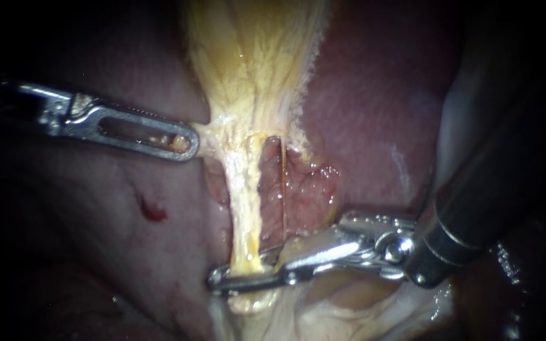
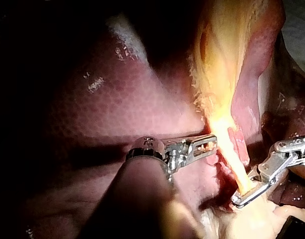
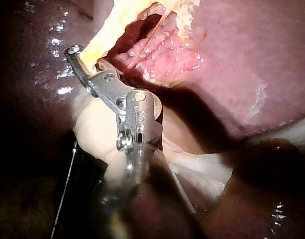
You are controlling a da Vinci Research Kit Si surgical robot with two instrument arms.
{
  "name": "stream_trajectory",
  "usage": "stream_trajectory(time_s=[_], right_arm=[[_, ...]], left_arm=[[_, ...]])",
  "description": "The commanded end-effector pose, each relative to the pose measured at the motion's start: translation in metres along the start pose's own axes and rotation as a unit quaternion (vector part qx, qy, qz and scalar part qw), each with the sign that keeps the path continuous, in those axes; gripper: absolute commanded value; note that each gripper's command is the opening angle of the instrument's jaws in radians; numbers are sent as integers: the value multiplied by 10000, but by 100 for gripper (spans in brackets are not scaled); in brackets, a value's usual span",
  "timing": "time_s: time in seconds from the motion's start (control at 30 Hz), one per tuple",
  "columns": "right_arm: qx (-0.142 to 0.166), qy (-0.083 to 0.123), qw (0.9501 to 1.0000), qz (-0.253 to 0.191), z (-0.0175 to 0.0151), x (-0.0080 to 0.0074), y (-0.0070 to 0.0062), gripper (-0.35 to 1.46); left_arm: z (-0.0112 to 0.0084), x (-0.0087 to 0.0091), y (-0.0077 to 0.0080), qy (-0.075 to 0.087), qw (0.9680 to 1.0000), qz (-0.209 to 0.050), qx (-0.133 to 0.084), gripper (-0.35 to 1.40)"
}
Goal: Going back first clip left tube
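The yellow gallbladder (image 1: pixel 254 57) hangs from above and narrows to a pale left tube (image 1: pixel 246 208). A thin reddish right tube (image 1: pixel 283 189) runs beside it. My left instrument (image 1: pixel 184 142) comes in from the left, its slotted jaws shut on the gallbladder's neck and holding it sideways; it shows again in the left wrist view (image 2: pixel 211 143). My right instrument (image 1: pixel 238 278) reaches in from the right. Its jaws lie across the low end of the left tube, one in front and one behind, touching it (image 3: pixel 87 59). No clip shows apart from the jaws.
Dark red liver (image 1: pixel 380 95) surrounds the field. A raw, dissected patch (image 1: pixel 308 183) lies behind the tubes. A small blood spot (image 1: pixel 151 208) marks the liver at lower left. Pale fatty tissue (image 1: pixel 323 316) sits below the right instrument's jaws.
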Motion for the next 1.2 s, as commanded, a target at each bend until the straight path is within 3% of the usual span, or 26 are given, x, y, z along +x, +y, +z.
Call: stream_trajectory(time_s=[0.03, 0.6, 0.7, 0.77, 0.87, 0.97, 1.2], right_arm=[[1, 1, 10000, 0, 0, 0, 0, -35], [-6, -12, 10000, 1, -1, 0, 2, -35], [68, 90, 9998, -189, 0, -1, 4, -12], [73, 266, 9994, -225, 2, 1, 5, 13], [-61, 406, 9984, -397, 6, 4, 8, 38], [-233, 496, 9962, -683, 12, 8, 12, 47], [-401, 552, 9915, -1111, 17, 8, 16, 50]], left_arm=[[0, 0, 0, 2, 10000, 1, 1, -35], [0, 1, 0, 1, 10000, 3, 0, -35], [0, 1, 0, 1, 10000, 3, 1, -35], [0, 1, 0, 1, 10000, 3, 1, -35], [0, 1, 0, 1, 10000, 3, 0, -35], [1, 1, 0, 1, 10000, 3, 0, -35], [0, 1, 0, 0, 10000, 4, -1, -35]])
